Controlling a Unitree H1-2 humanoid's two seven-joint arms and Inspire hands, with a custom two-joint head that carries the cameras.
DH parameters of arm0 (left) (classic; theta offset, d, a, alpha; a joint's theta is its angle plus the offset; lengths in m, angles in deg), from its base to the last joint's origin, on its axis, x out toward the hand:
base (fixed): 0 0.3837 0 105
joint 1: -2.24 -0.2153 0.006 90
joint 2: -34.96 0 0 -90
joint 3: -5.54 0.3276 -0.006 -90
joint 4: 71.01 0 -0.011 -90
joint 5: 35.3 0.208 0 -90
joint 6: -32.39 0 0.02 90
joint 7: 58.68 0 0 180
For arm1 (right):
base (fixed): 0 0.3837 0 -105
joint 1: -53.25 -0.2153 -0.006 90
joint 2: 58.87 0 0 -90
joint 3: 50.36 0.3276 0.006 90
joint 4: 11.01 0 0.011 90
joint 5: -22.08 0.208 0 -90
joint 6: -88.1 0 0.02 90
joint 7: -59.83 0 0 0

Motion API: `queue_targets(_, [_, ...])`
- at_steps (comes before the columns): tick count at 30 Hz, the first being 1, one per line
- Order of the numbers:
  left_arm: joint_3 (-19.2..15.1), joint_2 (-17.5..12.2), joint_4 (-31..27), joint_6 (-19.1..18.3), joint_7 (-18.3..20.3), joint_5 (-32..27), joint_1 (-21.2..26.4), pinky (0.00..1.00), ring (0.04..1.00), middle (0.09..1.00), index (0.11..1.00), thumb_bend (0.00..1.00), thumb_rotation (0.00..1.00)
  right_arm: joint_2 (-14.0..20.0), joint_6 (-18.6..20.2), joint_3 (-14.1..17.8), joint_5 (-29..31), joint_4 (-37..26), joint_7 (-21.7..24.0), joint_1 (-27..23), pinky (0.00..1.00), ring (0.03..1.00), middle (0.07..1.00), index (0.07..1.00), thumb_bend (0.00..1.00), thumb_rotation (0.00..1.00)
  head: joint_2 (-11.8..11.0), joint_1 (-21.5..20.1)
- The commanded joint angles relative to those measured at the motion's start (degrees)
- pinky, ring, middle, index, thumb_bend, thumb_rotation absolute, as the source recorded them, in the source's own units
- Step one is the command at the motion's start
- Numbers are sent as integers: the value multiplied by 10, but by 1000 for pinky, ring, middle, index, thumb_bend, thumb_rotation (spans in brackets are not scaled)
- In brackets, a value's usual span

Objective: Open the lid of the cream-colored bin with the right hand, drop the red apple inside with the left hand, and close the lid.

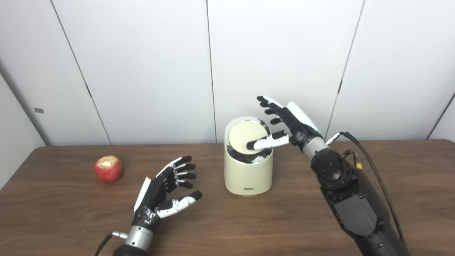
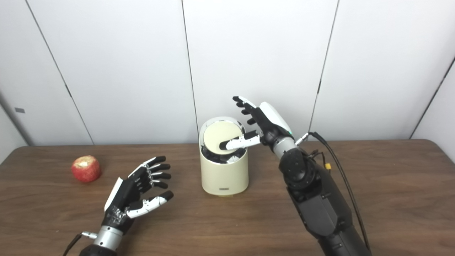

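Note:
The cream-colored bin [image 1: 248, 176] stands at the table's middle. Its round lid [image 1: 245, 137] is tilted, and a dark gap shows below its front edge. My right hand [image 1: 284, 122] is open beside the bin's upper right, thumb resting on the lid, the other fingers spread above and behind it. The red apple [image 1: 108, 168] sits on the table at the far left, its top pale. My left hand [image 1: 167, 190] is open, palm facing right, hovering between the apple and the bin and touching neither.
The brown wooden table [image 1: 227, 220] runs across the view, with white wall panels behind it. A black cable [image 1: 369, 161] trails from my right forearm [image 1: 352, 202] over the table's right side.

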Motion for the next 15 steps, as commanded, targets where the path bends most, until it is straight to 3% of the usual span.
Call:
queue_targets(1, [-1, -2, -18, 15, -3, -4, 16, 607, 704, 778, 849, 684, 118, 2, -19, -2, -11, -7, -14, -39, 805, 885, 906, 925, 834, 310, 1, 0])
queue_targets(7, [-3, -3, -20, 15, -4, -3, 14, 599, 702, 777, 848, 680, 110, 0, -18, -2, -19, 6, -20, -45, 826, 887, 903, 922, 841, 299, 1, 6])
queue_targets(15, [-2, -2, -28, 5, -4, -4, 11, 617, 700, 772, 846, 680, 84, 4, -11, -5, -31, 15, -20, -51, 785, 877, 894, 916, 831, 291, 4, 5])
